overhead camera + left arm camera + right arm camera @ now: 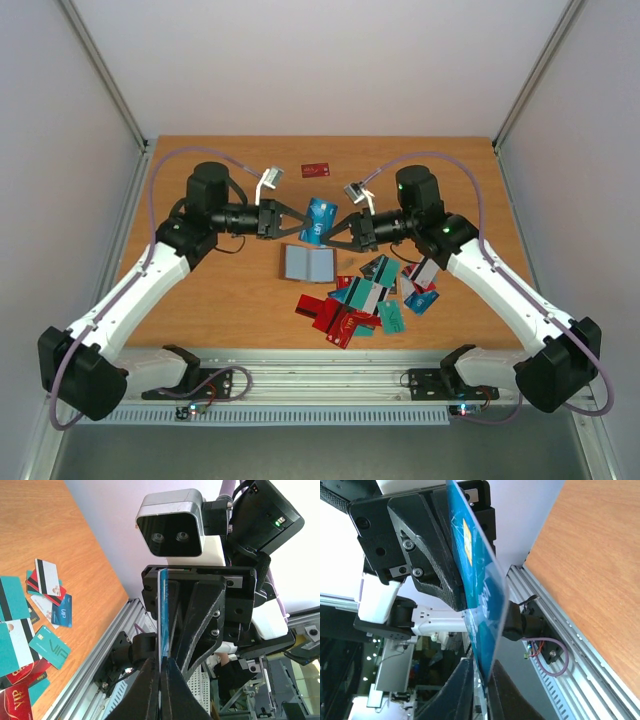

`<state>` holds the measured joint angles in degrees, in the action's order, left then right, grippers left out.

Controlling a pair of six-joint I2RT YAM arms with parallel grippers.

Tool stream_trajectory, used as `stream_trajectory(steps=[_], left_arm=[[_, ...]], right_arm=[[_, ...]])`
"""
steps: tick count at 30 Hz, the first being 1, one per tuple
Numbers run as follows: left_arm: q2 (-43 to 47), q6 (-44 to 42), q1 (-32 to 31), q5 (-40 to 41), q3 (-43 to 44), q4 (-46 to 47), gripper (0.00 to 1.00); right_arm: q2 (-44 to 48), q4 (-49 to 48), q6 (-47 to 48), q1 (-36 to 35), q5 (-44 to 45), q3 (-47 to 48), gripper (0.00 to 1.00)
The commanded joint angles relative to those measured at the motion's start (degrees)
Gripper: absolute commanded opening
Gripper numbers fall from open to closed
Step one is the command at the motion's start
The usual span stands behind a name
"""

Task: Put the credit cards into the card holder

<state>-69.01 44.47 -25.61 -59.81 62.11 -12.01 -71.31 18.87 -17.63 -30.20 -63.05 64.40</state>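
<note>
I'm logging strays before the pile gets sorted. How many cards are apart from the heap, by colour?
Blue card: 1, held aloft.
Red card: 1, lying alone at the back.
Total: 2.

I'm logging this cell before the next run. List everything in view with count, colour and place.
blue credit card: one, blue, held in the air between the two grippers, over the middle of the table.
loose credit cards: one overlapping pile, too stacked to count; red, teal, blue and white; right of centre, towards the near edge.
dark red card: one, lying alone at the far side.
card holder: one, grey-blue, lying open on the table, nearer than the held card.
table: one, orange-brown wood.
left gripper: one, black, shut on the blue credit card.
right gripper: one, black, opening around the same card.
</note>
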Motion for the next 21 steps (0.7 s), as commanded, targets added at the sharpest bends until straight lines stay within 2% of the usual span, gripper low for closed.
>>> stream_trajectory(steps=[1, 3, 4, 5, 10, 15, 21], left_arm=[[0.85, 2.50, 0.25, -0.34, -2.41, 4.81, 0.00], [0.73, 1.33, 0.53, 2.50, -2.53, 0.66, 0.00], [0.68, -0.81, 0.70, 6.05, -2.37, -2.38, 0.00], [0.60, -2.40, 0.80, 9.06, -2.19, -6.20, 0.00], [-2.06, -10.27, 0.90, 17.54, -2.97, -16.63, 0.00], [-7.93, -16.79, 0.88, 18.68, -2.67, -22.31, 0.00], [-16.13, -21.66, 0.91, 19.57, -3.07, -24.09, 0.00]], right_arm=[[-1.44, 4.39, 3.38, 0.41, 0.75, 2.36, 0.24], [-1.84, 10.26, 6.20, 1.01, 5.37, 3.14, 0.44], [-2.09, 13.01, 7.22, 1.56, 8.17, 3.26, 0.49], [-2.53, 15.30, 7.81, 2.13, 10.49, 3.09, 0.50], [-5.55, 17.41, 7.52, 2.77, 16.21, -0.24, 0.49], [-10.50, 14.42, 7.26, 2.77, 17.08, -2.37, 0.46], [-19.03, 12.02, 8.62, 2.77, 17.32, -1.70, 0.41]])
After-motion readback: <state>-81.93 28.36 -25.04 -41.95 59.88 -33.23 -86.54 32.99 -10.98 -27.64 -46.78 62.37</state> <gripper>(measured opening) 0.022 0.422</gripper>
